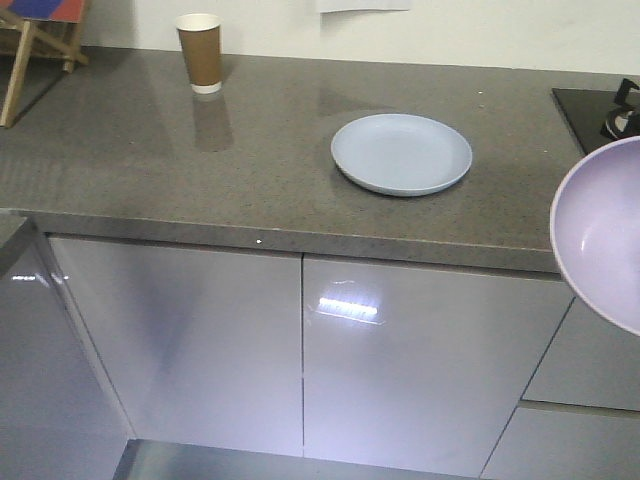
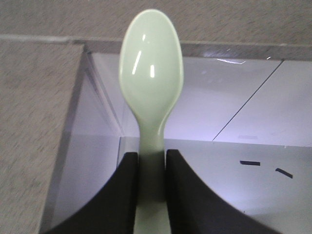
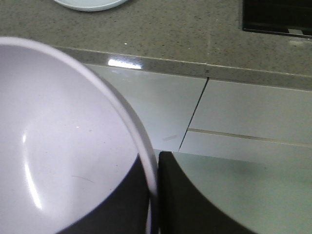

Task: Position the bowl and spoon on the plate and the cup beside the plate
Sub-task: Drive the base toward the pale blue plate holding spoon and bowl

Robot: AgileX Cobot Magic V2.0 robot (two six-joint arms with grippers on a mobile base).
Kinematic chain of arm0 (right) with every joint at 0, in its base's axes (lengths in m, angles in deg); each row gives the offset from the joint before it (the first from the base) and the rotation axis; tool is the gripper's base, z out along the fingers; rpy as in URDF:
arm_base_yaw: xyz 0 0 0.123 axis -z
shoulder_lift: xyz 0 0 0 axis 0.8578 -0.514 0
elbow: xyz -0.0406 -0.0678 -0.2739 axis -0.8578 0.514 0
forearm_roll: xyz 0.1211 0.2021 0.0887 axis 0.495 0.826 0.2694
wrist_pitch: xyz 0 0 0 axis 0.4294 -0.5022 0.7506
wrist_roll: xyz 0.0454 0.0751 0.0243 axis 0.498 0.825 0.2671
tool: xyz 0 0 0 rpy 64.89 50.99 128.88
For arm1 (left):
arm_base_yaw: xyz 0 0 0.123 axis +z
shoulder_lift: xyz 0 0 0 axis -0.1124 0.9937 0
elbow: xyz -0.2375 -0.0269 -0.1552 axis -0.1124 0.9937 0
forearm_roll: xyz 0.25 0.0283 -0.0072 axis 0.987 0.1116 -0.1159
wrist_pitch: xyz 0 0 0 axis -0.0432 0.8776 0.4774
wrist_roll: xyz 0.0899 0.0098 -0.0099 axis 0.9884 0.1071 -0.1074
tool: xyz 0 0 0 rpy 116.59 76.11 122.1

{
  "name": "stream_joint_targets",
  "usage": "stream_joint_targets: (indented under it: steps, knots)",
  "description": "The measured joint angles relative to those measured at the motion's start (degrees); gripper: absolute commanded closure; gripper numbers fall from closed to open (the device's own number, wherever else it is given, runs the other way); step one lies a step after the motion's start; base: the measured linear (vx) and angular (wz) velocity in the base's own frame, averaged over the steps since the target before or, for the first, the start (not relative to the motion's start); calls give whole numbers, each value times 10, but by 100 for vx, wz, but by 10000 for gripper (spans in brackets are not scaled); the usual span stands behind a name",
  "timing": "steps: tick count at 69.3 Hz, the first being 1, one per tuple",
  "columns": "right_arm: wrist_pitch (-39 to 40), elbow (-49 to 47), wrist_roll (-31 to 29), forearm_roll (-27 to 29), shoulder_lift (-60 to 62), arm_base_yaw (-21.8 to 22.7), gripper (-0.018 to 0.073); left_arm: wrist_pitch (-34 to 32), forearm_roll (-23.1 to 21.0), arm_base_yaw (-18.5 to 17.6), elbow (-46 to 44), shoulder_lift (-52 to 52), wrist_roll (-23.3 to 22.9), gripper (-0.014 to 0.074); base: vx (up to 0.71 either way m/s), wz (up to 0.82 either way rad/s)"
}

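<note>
The round pale blue plate [image 1: 401, 153] lies empty on the grey speckled surface [image 1: 150, 170]. The brown paper cup [image 1: 201, 52] stands upright well to the left of the plate and farther back, near the wall. Whether anything is in it cannot be seen.

The lavender bowl [image 1: 605, 230] hangs in the air to the right of the plate, out past the front edge of the surface. It is tilted, so its empty inside shows. The right tool [image 3: 153, 170] is clamped on the bowl's rim, one finger inside and one outside.

The left tool [image 2: 152, 161] is closed on the handle of the mint-green spoon [image 2: 151, 78], also off the surface, above cabinet fronts. The plate is not in that view.

The thin rim pinch looks risky: the tilted bowl could swivel or slip. If it is lowered while tilted, it may catch the plate's raised rim and shove the plate. The smooth spoon handle could pivot between the fingers. Both arms heading for the plate could crowd each other.
</note>
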Motion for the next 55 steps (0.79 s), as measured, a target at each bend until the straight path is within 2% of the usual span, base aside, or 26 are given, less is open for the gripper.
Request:
stream_joint_targets:
  steps: [19,55]
  knots:
    - [0,0,0,0,0,0,566,-2,0,0,0,0,0,603,15,-23]
    - [0,0,0,0,0,0,566,-2,0,0,0,0,0,603,16,2]
